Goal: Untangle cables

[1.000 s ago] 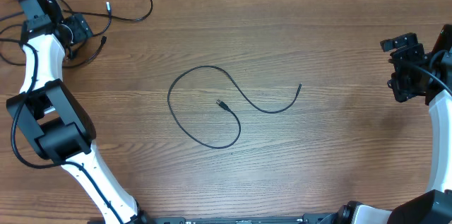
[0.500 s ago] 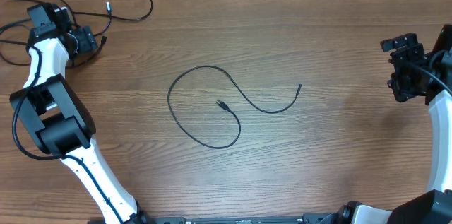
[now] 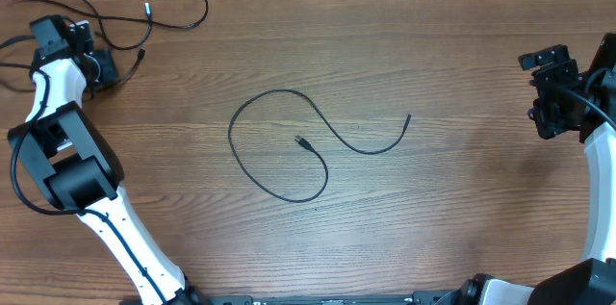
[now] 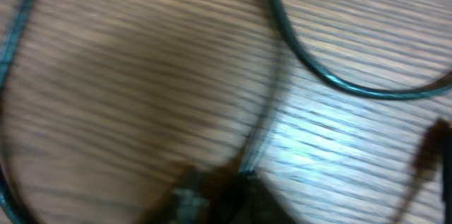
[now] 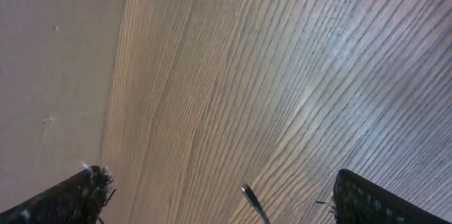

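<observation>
Black thin cable [image 3: 231, 137], looped with S-shaped tail, lying mid-surface [image 3: 433, 228]; further cords [image 3: 204, 5] tangled far-left beside left claw [image 3: 104, 63], its grip lost in blur; right claw [image 5: 222, 189] spread wide, empty.

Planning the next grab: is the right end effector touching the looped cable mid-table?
Apart. The overhead view shows a wide gap between the right end effector and the looped cable's nearest end.

The left arm's black two-finger gripper [image 3: 104, 66] has been lowered toward the wooden table's top, and the thin black flexible cords [image 3: 135, 24] tangled beside it have been dragged along slightly.
</observation>
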Controlling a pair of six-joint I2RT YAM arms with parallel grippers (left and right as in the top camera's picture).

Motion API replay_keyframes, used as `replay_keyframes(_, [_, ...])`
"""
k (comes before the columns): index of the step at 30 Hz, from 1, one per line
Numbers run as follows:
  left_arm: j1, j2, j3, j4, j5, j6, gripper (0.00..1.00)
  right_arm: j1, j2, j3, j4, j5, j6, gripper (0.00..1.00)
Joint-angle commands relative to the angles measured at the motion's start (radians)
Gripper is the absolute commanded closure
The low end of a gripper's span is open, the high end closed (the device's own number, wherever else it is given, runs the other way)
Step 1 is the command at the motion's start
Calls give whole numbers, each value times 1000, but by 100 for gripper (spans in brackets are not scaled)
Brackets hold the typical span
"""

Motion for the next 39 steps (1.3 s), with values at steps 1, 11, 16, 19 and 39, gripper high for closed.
replay_keyframes(1, [15,36,1,-29,11,-36,93,-1,-6,4,5,11,-5,0])
replay_keyframes(11, [8,-27,2,-159,8,-77,96,-1,-6,4,5,11,-5,0])
replay_keyframes(16, [8,-108,2,-199,12,-182,96,-1,-6,3,5,11,-5,0])
replay_keyframes(19, [8,-150,2,-219,12,-185,96,-1,-6,4,5,11,-5,0])
replay_keyframes(39, [5,-224,8,-333,462,-227,25,-1,-6,3,5,11,-5,0])
